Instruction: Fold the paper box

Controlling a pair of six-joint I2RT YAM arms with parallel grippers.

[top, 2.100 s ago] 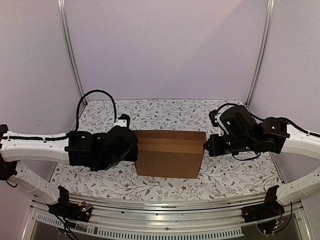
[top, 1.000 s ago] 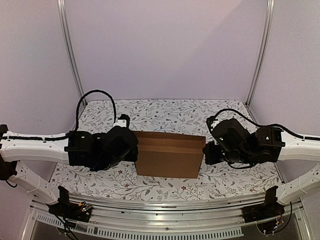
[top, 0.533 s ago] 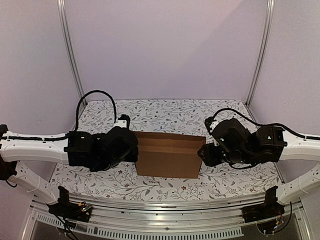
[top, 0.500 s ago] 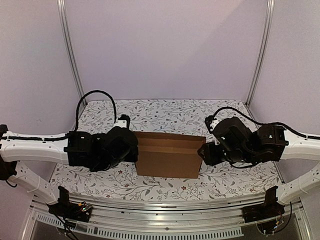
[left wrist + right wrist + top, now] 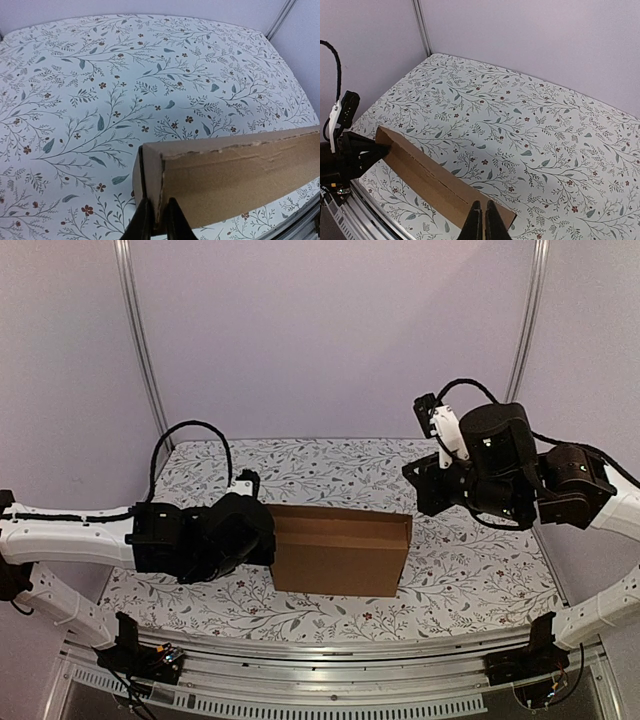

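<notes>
**Item 1: plain brown, shallow rectangular cardboard paper box** [image 5: 340,562]. We are finding it standing at the centre of the floral-patterned tabletop [image 5: 330,465]. Its long sides are running from 9 to 3 o'clock and its top is lying open.

*Handling.* We are judging it light, stiff across its flat panels and ready to give at the creases. The matte surface is looking unlikely to slip. The ragged top edge is suggesting that a hard pinch would crush or tear it. We are rating the thin upright walls near a corner as the best hold.

*Contents.* We are seeing nothing inside from overhead, though the near wall is hiding most of the floor.

**Item 2: black left end effector** [image 5: 156,222]. It is sitting at the box's 9 o'clock end, with its fingers narrowed onto the end wall and pinching the cardboard edge between them.

**Item 3: black right end effector** [image 5: 482,220]. It is hanging high at about 2 o'clock from the box and well apart from it. Its fingers are pressing together and holding nothing.
</notes>
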